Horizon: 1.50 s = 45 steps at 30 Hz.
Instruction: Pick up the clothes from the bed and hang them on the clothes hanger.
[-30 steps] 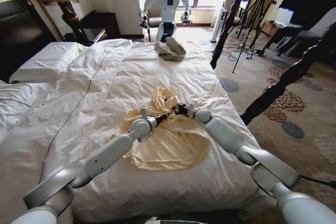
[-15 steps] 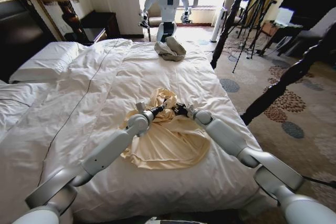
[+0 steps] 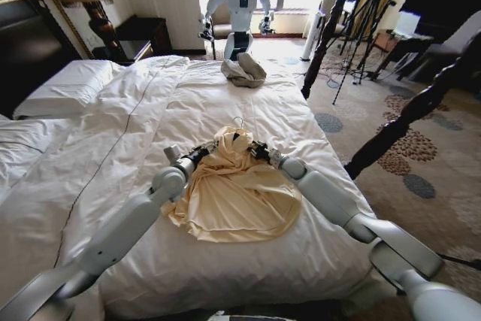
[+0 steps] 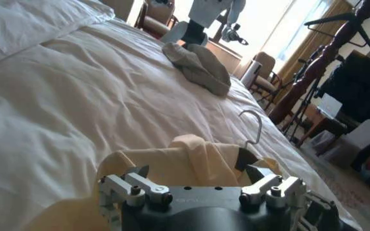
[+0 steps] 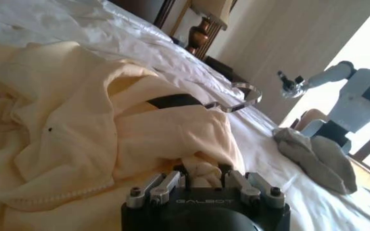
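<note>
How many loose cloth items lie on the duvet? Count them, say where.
2: the cream shirt on the bed's middle; the grey-beige bundle at its far edge. More could hide under the shirt.

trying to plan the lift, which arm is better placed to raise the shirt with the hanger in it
Right, probably. The right gripper is pinching the shirt beside the hanger. The left gripper is open at the collar.
</note>
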Tool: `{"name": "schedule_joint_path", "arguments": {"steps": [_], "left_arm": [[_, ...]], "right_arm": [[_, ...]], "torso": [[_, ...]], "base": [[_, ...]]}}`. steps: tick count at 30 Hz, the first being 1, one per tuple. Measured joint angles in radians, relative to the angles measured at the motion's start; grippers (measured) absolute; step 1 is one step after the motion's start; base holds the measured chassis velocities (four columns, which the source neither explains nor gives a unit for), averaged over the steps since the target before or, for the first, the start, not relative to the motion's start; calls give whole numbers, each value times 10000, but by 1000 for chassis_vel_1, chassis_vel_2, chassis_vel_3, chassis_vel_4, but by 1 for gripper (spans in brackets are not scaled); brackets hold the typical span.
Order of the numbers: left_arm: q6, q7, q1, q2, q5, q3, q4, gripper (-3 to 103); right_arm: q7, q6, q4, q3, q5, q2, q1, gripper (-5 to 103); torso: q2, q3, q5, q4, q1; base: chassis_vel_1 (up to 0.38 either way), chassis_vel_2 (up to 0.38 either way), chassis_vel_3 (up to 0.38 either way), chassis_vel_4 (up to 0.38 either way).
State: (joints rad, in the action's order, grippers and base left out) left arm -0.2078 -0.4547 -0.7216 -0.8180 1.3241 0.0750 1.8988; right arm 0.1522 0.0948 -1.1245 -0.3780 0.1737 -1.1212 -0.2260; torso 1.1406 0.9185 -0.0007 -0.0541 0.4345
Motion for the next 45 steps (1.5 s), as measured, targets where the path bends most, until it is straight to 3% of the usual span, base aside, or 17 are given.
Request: {"name": "schedule_joint_path", "arguments": {"steps": [6, 25, 45], "left_arm": [[55, -317, -457, 191, 1, 426, 650, 100], [35, -824, -763, 143, 99, 765, 1006, 100], [-356, -649, 237, 128, 651, 264, 664, 100]], "right_arm": [[-853, -8, -628, 16, -746, 271, 6, 22], [-1099, 44, -2163, -233, -1470, 1824, 1040, 22], [-3177, 743, -2254, -142, -2707, 1226, 932, 22]], "torso": [[0, 0, 3, -4, 1], [0, 0, 3, -3, 2], [-1, 1, 1, -2, 4]], "base": [[0, 0, 0, 0], [0, 0, 0, 0], [0, 0, 0, 0]]}}
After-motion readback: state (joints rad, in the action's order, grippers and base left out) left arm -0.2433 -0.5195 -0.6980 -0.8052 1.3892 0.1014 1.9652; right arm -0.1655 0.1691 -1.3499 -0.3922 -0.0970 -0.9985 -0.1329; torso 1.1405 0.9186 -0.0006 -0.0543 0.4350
